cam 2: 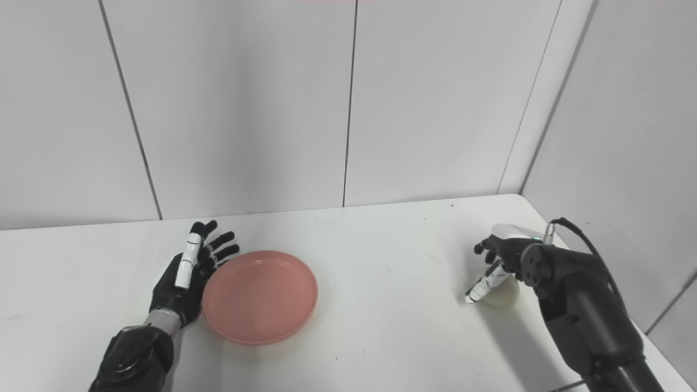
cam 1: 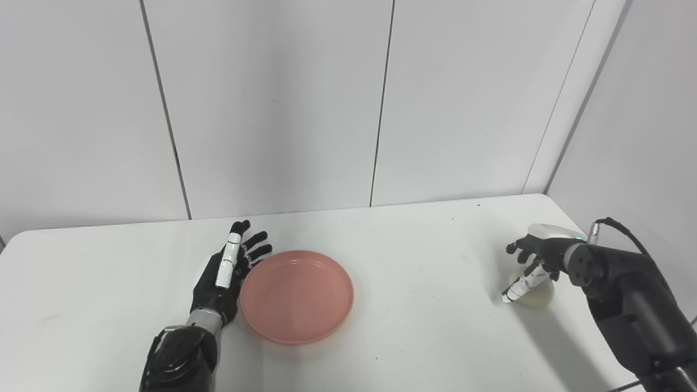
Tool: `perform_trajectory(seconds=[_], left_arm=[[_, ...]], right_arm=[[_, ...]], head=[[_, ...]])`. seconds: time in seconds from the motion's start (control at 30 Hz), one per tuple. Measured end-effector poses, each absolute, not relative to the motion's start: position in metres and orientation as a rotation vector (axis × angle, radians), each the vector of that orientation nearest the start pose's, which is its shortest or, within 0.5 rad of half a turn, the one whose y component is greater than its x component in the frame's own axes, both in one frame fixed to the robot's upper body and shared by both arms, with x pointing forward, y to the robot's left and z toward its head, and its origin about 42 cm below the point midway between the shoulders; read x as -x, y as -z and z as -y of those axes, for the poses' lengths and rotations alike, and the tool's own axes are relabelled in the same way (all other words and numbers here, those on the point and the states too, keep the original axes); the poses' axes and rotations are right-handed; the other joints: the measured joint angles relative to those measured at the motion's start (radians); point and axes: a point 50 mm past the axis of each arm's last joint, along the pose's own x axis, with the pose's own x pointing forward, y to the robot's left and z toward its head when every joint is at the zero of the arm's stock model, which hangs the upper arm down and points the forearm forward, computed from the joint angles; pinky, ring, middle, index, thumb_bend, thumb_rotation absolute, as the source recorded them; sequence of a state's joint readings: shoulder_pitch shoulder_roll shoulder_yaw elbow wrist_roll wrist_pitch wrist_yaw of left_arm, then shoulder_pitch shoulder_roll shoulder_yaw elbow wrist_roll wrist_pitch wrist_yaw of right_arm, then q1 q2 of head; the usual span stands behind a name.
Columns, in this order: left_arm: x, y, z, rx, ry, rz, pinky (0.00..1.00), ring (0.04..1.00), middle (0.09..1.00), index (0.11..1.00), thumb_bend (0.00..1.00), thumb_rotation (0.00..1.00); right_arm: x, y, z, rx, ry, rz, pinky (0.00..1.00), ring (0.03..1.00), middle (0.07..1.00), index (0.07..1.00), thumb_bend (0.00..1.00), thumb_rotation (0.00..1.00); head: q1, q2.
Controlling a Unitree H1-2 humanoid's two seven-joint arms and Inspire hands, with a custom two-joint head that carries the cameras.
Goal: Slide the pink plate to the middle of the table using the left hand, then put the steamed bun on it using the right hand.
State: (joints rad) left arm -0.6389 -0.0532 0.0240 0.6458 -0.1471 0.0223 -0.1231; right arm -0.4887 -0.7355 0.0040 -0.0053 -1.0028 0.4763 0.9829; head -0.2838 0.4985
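Observation:
A pink plate point(cam 1: 297, 296) lies on the white table point(cam 1: 414, 250), left of the middle. My left hand point(cam 1: 226, 272) is open, fingers straight and spread, its palm against the plate's left rim. A pale steamed bun point(cam 1: 536, 296) sits on the table at the right. My right hand point(cam 1: 531, 264) reaches over the bun from above, its fingers curled down around it. I cannot tell whether they grip it. The bun rests on the table and is partly hidden by the hand. The same scene shows in the right eye view, with the plate point(cam 2: 260, 296) and the bun point(cam 2: 501, 296).
White wall panels stand close behind the table and along its right side. The table's right edge runs near the bun. My right forearm point(cam 1: 626, 305) with a cable comes in from the bottom right.

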Motion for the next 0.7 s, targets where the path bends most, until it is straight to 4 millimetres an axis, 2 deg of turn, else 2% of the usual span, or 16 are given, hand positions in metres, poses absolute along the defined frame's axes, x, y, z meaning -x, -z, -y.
perform_trajectory(seconds=[0.07,0.1,0.13,0.53,0.7], left_arm=[[-0.466,-0.15,-0.123,0.154,0.289,-0.06,0.76,0.81,0.855,0.941,0.72,0.91],[-0.466,-0.15,-0.123,0.154,0.289,-0.061,0.76,0.807,0.851,0.938,0.73,0.91],[-0.466,-0.15,-0.123,0.154,0.288,-0.061,0.75,0.805,0.85,0.936,0.73,0.91],[-0.466,-0.15,-0.124,0.153,0.288,-0.061,0.76,0.807,0.852,0.938,0.73,0.91],[-0.466,-0.152,-0.124,0.153,0.289,-0.061,0.76,0.803,0.848,0.933,0.74,0.91]], right_arm=[[-0.39,-0.301,0.423,1.382,-0.082,-0.627,0.47,0.593,0.678,0.859,1.0,0.36],[-0.389,-0.3,0.424,1.378,-0.079,-0.629,0.38,0.475,0.583,0.861,1.0,0.35],[-0.389,-0.3,0.425,1.373,-0.077,-0.63,0.36,0.446,0.562,0.86,1.0,0.35],[-0.391,-0.283,0.431,1.35,-0.081,-0.678,0.38,0.471,0.571,0.846,1.0,0.36],[-0.392,-0.282,0.43,1.348,-0.083,-0.676,0.35,0.435,0.543,0.833,1.0,0.35]], head=[[0.002,0.0],[0.003,0.002],[0.003,0.003],[0.003,0.011],[0.0,0.014]])
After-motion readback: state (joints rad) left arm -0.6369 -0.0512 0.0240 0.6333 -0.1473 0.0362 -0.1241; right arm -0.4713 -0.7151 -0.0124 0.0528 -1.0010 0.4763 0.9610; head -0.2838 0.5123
